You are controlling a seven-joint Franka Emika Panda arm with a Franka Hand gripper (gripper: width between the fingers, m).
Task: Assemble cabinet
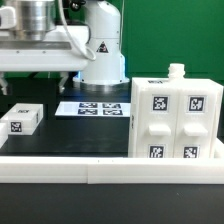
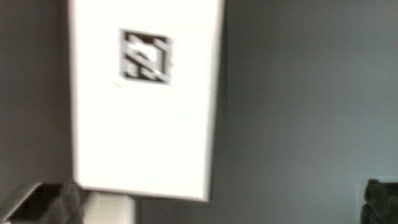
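Note:
The cabinet [image 1: 175, 120] is a large white box with tagged front panels and stands at the exterior view's right. A small loose white block [image 1: 20, 118] with several tags lies at the exterior view's left. My gripper [image 1: 38, 76] hangs above that block. In the wrist view the block [image 2: 146, 100] is a long white piece with one tag, below my gripper [image 2: 214, 206] and close to one finger [image 2: 43, 204]. The other finger [image 2: 382, 200] is far off at the opposite edge. The jaws stand wide apart and hold nothing.
The marker board [image 1: 92, 107] lies flat between the block and the cabinet, in front of the robot base [image 1: 103, 50]. A low white rail [image 1: 110, 170] runs along the table's front edge. The table top is black.

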